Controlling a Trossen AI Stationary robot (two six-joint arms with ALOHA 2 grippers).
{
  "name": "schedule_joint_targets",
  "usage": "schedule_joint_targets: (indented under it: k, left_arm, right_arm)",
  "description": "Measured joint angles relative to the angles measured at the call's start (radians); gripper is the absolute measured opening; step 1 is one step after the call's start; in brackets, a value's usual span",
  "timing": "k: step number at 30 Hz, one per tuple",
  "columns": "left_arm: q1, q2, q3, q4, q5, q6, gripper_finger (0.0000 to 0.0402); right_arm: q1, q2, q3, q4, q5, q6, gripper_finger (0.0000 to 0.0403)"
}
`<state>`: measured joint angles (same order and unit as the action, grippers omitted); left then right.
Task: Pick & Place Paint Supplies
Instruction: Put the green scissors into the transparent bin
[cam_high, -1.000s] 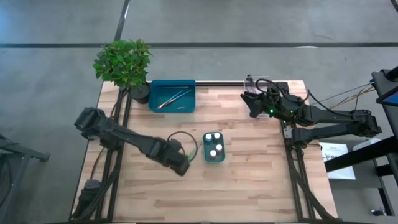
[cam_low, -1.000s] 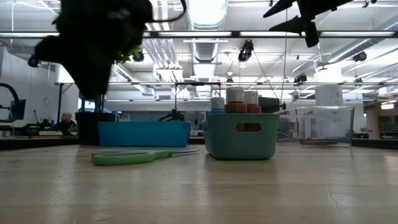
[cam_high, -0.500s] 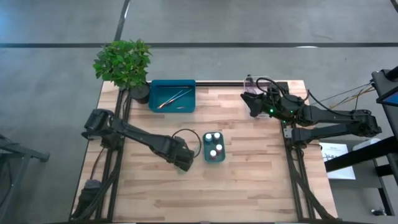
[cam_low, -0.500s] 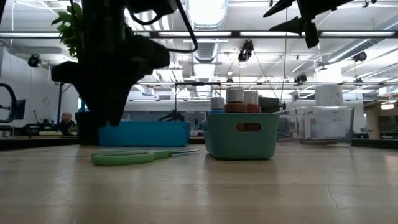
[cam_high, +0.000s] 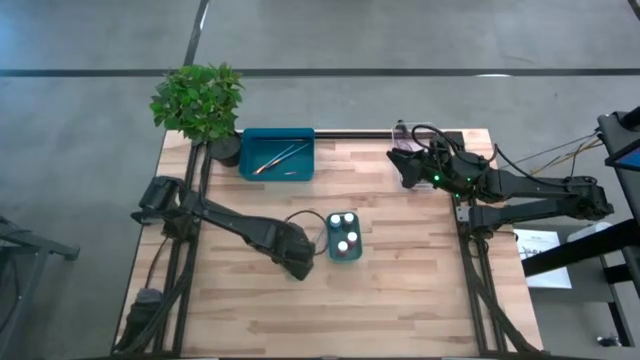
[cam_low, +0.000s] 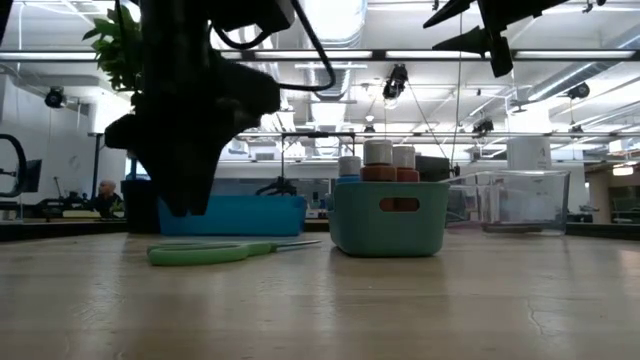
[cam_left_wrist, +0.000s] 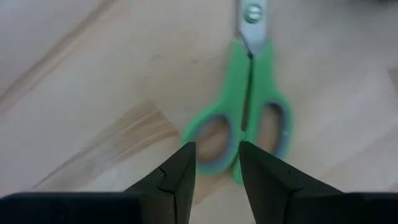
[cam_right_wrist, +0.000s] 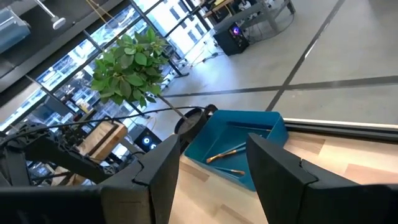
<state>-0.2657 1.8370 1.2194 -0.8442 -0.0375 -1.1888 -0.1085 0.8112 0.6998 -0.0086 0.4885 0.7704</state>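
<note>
Green scissors (cam_left_wrist: 249, 124) lie flat under your left gripper (cam_left_wrist: 217, 165), jaws apart; right gripper's (cam_right_wrist: 211, 168) jaws also apart.

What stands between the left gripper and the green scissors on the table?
Nothing visible. The left gripper hangs open just above the green scissors, its fingers over the handle loops, with only bare table around.

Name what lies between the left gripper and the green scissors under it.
Nothing: in the left wrist view, the left gripper's open fingers are right over the green scissors' handles.
</note>
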Motion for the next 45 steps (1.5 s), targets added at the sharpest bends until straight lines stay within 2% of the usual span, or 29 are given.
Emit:
schedule_joint_targets:
  k: [12, 17, 32, 38, 45]
  left_arm:
    - [-0.002, 0.025, 0.0, 0.069, 0.083, 0.009, 0.0133]
    - [-0.002, 0.024, 0.0, 0.132, 0.084, 0.026, 0.0133]
    - [-0.006, 0.025, 0.0, 0.107, 0.056, 0.071, 0.0133]
    - [-0.008, 0.08, 0.004, 0.107, 0.087, 0.067, 0.0133]
    - [-0.012, 0.109, 0.011, 0.108, 0.057, 0.04, 0.0133]
  right_arm:
    - [0.0, 0.0, 0.0, 0.0, 0.0, 0.0, 0.0183]
    - [0.0, 0.0, 0.0, 0.0, 0.0, 0.002, 0.0183]
    - [0.0, 0.0, 0.0, 0.0, 0.0, 0.004, 0.0183]
    - [0.0, 0.0, 0.0, -0.001, 0.001, 0.004, 0.0183]
    - [0.0, 0.0, 0.0, -0.002, 0.0, 0.005, 0.0183]
